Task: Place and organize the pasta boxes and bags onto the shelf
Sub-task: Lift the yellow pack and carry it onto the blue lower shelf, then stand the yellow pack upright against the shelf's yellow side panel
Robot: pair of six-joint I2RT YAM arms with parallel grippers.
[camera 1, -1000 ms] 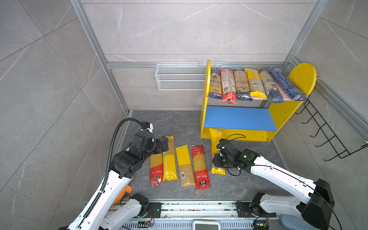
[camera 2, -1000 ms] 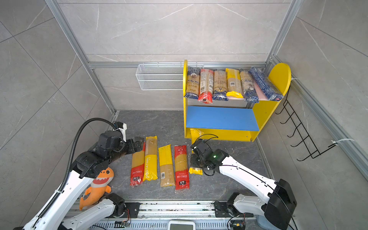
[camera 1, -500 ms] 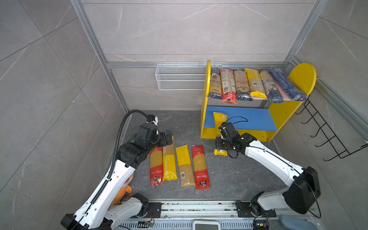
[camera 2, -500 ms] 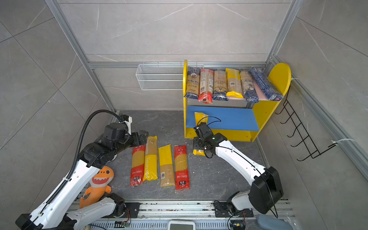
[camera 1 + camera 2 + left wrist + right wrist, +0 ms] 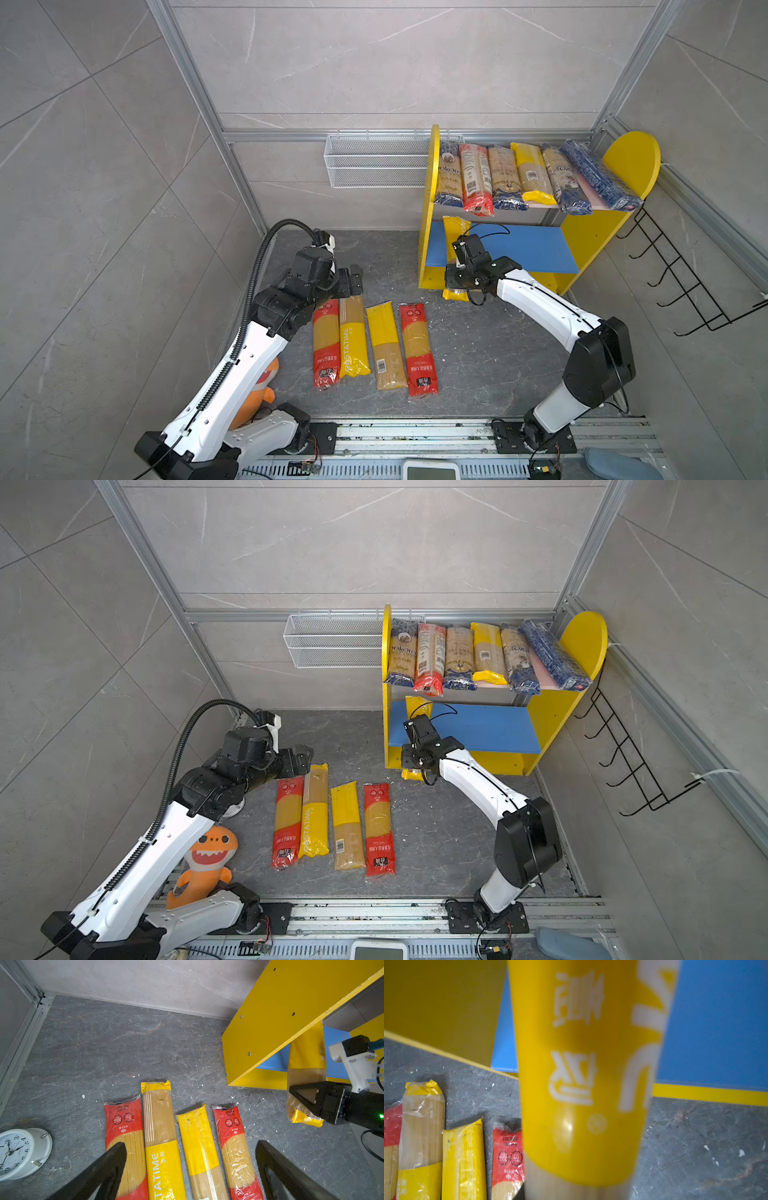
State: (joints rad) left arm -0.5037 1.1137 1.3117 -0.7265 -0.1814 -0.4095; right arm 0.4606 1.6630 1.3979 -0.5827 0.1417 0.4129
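Toy and clock: one orange shark toy (image 5: 210,854) at the front left by the left arm; one white alarm clock (image 5: 20,1153) on the bench (image 5: 478,353), near the outer red pack
Left pincer: the left pincer (image 5: 350,281) is spread wide and grips nothing; it hovers over the far ends of the two leftmost bench packs
Bench packs: four, flat and lengthwise in a row – red-ended pack (image 5: 325,345), yellow "PASTATIME" pack (image 5: 353,336), yellow-topped pack (image 5: 385,345), second red-ended pack (image 5: 417,349) (the first two touch; the others lie just beside each other)
Basket: one white mesh basket (image 5: 374,166) on the back wall, beside the shelf
Right pincer: the right pincer (image 5: 454,279) is pinching one pack near its lower end
Held pack: held yellow pack (image 5: 455,230), clear middle with pale spaghetti and white lettering; tilted, its far end over the left end of the blue lower board (image 5: 528,247), its near end out past the shelf front; whether it rests on the board I cannot tell
Shelf: one shelf (image 5: 631,158) with two yellow rounded sides
Upper-board packs: six on the pink upper board (image 5: 540,669), near ends overhanging – blue-ended (image 5: 449,174), red (image 5: 476,178), blue-ended (image 5: 503,176), yellow (image 5: 531,172), blue-ended (image 5: 563,178), all dark blue and slanted (image 5: 594,172)
Total packs: eleven
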